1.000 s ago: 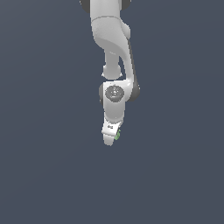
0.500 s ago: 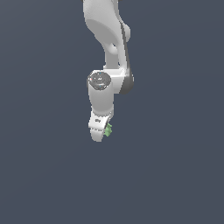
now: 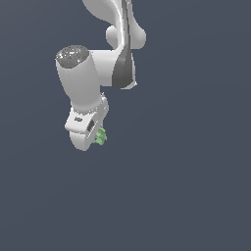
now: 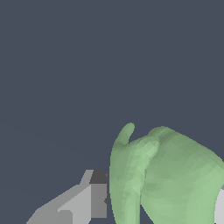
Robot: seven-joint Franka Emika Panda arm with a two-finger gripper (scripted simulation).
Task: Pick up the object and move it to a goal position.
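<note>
Object: a small light-green lump (image 3: 101, 136) with short knobs poking out, far smaller than the white gripper (image 3: 92, 135) that carries it. In the wrist view it fills the near field as a rounded, faceted green mass (image 4: 166, 175) with one stubby finger-like protrusion on top.
Where it is: at the tip of the gripper, showing on the side facing the exterior view's right.
Jaws: pinching the object; one grey finger (image 4: 83, 201) sits just beside the green mass, and a sliver of the other shows at the frame's edge.
Arm: the white arm (image 3: 115, 29) comes down from the top of the exterior view, bends at a grey-capped joint (image 3: 72, 55), and points the gripper downward.
Surroundings: plain dark blue-grey all around; no surface edge can be made out.
Open room: wide on every side of the gripper.
</note>
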